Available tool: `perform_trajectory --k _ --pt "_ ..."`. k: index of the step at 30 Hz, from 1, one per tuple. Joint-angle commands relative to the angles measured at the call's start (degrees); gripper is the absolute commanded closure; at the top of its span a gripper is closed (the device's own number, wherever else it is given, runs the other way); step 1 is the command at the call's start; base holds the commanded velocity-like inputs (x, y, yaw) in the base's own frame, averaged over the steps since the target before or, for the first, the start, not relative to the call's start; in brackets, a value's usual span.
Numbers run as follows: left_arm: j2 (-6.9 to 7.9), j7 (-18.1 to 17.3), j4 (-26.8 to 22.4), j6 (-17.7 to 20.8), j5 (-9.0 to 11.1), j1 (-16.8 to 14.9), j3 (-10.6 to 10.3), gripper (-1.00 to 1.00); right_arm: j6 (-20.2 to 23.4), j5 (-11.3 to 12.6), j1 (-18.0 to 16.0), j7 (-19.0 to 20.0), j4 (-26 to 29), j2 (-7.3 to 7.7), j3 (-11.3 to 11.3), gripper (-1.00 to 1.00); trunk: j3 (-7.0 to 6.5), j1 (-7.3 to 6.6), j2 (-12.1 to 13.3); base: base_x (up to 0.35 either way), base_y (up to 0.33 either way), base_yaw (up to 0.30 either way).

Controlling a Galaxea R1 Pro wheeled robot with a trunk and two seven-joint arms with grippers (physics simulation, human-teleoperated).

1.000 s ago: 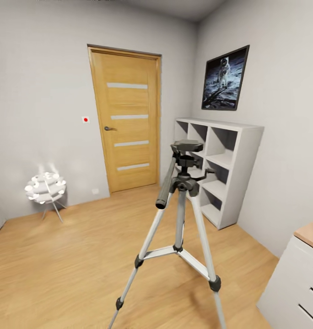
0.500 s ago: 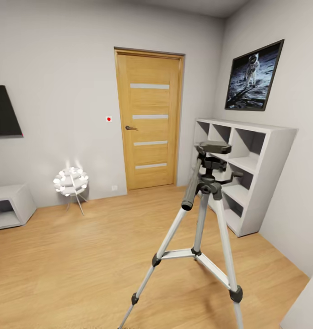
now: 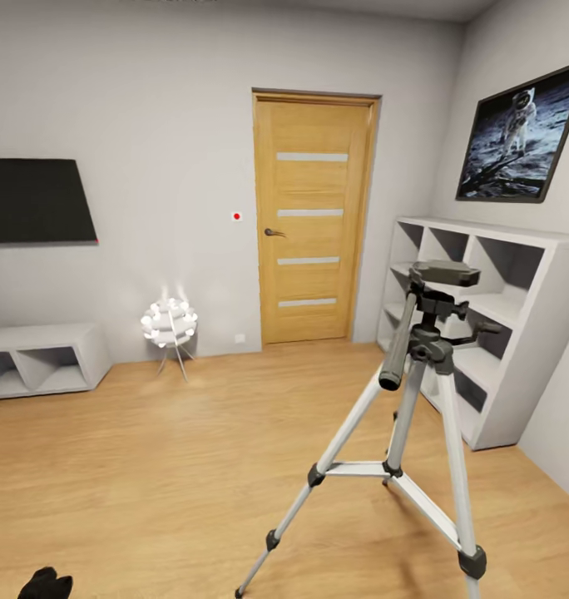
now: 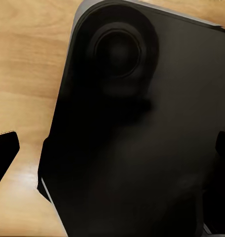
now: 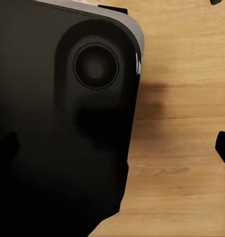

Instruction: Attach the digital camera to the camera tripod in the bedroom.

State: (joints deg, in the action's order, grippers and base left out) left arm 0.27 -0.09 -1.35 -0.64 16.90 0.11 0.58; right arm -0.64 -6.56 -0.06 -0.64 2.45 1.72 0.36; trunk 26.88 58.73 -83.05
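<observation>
The camera tripod stands on the wood floor near the white shelf. It seems light and easily tipped; better to steady its head. Both pincers are open.

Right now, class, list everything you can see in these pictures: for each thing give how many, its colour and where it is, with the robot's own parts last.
tripod: one, silver legs and black head, on the wood floor at front right
door: one, light wood, shut, in the back wall
shelf unit: one, white, against the right wall behind the tripod
picture: one, black-framed moon scene, on the right wall above the shelf unit
screen: one, black, on the back wall at left
low cabinet: one, white, on the floor below the screen
ball lamp: one, white, lit, on thin legs left of the door
red dot: one, on the wall beside the door
robot base: dark body with a round recess, over the floor in both wrist views
</observation>
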Motion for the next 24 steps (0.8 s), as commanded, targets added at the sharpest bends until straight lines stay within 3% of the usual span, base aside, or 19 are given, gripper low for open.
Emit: perform_trajectory --k 1,24 --pt "0.00 0.00 -0.06 -0.07 0.24 0.03 0.04 -1.00 -0.07 -0.56 -0.01 -0.10 0.01 -0.01 0.00 -1.00 0.04 0.00 -0.02 0.000 0.000 0.273" --pt "0.00 -0.06 -0.06 -0.07 0.24 0.02 0.04 -1.00 -0.07 -0.57 -0.02 -0.07 0.01 -0.05 0.08 -1.00 0.04 0.00 -0.02 0.001 0.000 0.273"
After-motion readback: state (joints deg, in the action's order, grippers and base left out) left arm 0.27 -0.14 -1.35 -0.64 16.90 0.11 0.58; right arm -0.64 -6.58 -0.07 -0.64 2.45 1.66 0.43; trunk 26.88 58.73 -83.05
